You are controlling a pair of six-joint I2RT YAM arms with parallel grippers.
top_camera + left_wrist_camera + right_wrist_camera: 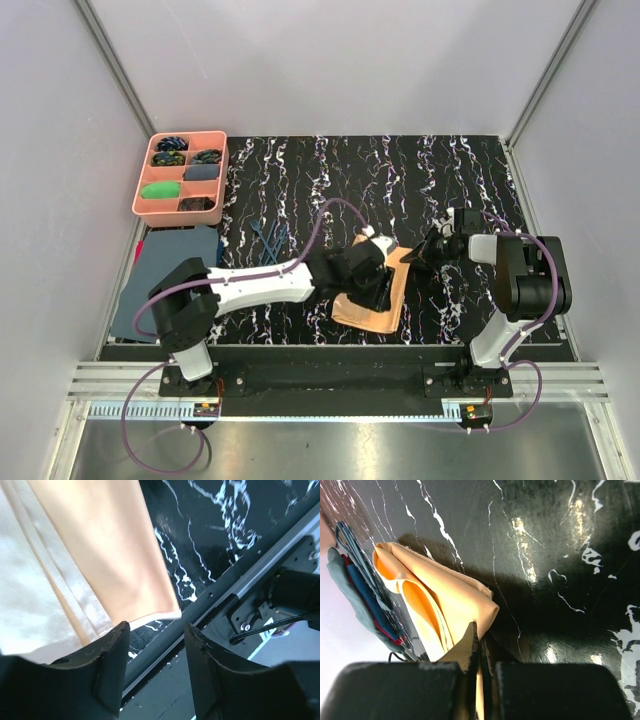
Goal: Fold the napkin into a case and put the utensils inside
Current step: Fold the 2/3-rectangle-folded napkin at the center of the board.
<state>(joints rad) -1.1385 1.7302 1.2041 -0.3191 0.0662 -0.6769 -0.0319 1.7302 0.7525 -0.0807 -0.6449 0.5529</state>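
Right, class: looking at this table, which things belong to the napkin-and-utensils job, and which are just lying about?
Part of the job:
- the peach napkin, pinched by the shut right gripper
- the dark blue utensils, lying loose to its left

Just lying about:
- the pink tray at the far left
- the dark blue-grey cloth below it

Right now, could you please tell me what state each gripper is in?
Left gripper: open, holding nothing.
Right gripper: closed, pinching an edge of the napkin.
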